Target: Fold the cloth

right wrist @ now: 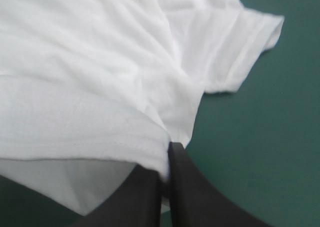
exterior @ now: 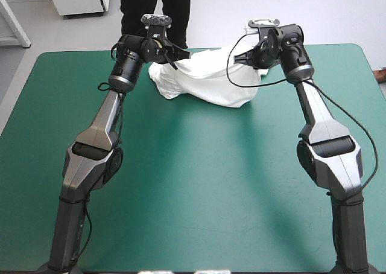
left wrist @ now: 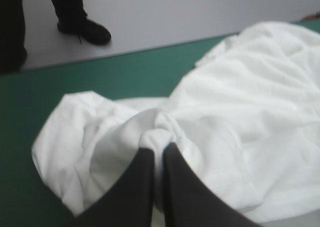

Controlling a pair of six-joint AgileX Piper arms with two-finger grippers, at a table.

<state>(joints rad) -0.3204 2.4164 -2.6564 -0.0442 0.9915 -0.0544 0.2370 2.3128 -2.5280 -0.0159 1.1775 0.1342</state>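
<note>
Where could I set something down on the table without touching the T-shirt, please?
The widest bare patch is the middle of the teal-green cover, from the T-shirt to the near edge. The far left and far right corners are bare too. Crowded: the far middle, where the left claw and right claw grip the T-shirt.

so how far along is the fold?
Done: left claw and right claw are each shut on a pinch of the T-shirt. In hand: it sags in a bunch between them, near the far edge of the teal-green table. Left: everything else; no fold shows, and it needs spreading flat first.
</note>
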